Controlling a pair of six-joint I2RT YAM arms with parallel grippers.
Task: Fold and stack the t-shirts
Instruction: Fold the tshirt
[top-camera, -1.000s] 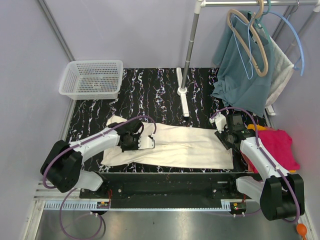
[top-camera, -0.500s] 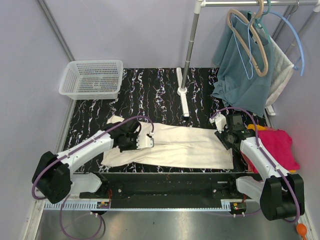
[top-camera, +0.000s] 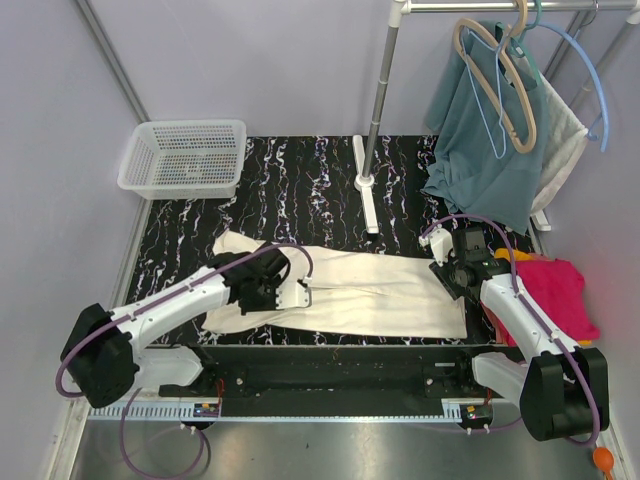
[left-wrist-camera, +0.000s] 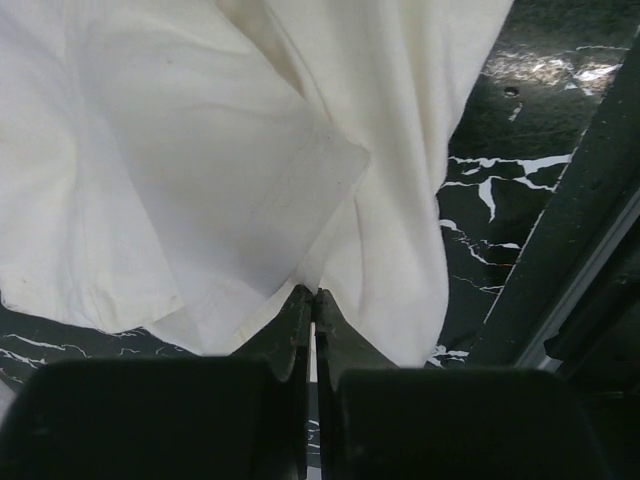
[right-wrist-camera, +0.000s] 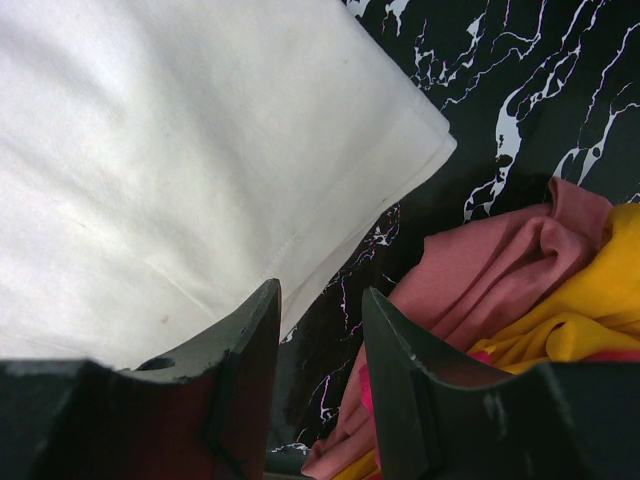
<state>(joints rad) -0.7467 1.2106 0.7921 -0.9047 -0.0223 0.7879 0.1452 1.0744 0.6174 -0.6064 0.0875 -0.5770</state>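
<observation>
— Where does the cream t-shirt (top-camera: 370, 290) lie?
— Along the tabletop's (top-camera: 300, 190) near edge, long axis left to right.
— Which of our arms has it?
— The left arm (top-camera: 180, 297): its jaws are pinched on a fold near the left end. The right arm's (top-camera: 510, 305) jaws stand slightly apart, empty, over the right hem corner, beside the pink t-shirt (top-camera: 555, 285).

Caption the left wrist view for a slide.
Left gripper, jaws closed, pinches a fold of the cream t-shirt over the black marbled table.
</observation>
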